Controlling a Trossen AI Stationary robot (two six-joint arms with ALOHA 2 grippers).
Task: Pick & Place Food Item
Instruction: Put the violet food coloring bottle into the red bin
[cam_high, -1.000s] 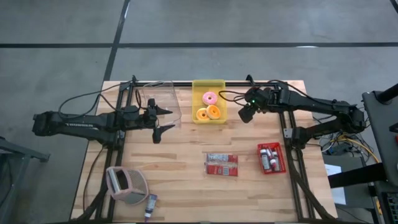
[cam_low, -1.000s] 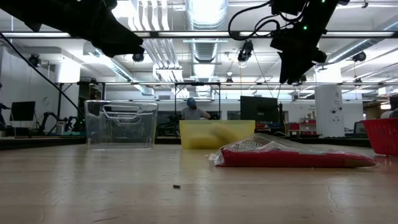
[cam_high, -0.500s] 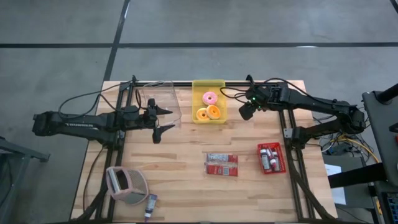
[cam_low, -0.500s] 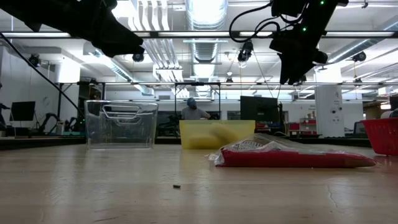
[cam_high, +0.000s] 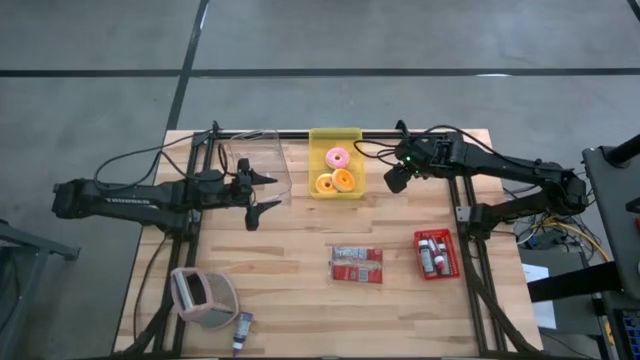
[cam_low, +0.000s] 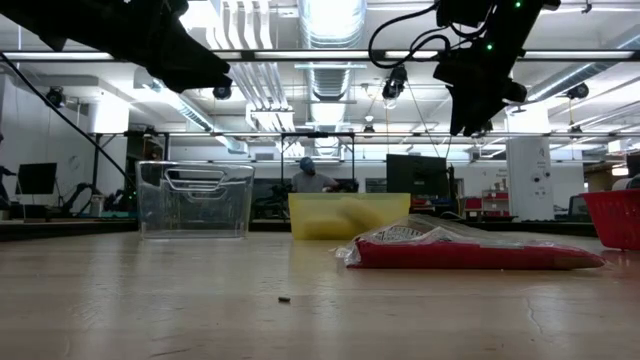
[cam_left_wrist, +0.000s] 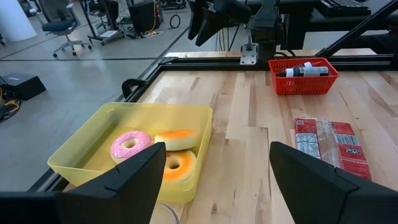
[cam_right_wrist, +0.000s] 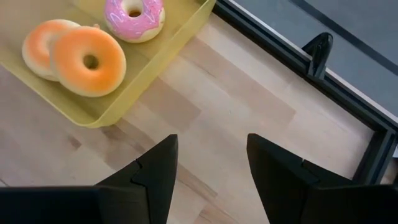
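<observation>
Our right hand (cam_high: 396, 180) hangs partly open, empty, just beside the yellow bin (cam_high: 336, 139); it has edged toward the bin since a second ago, static over the last half. We see a pink donut (cam_high: 337, 157) and two orange donuts (cam_high: 335, 182) in the bin. Left hand (cam_high: 257, 195) also partly open, beside the clear bin (cam_high: 280, 160), unmoved.

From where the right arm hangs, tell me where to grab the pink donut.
Grip the pink donut across its ring from straight above: it lies flat in the yellow bin, whose walls block a side approach. The open right gripper hangs just beside the bin.
</observation>
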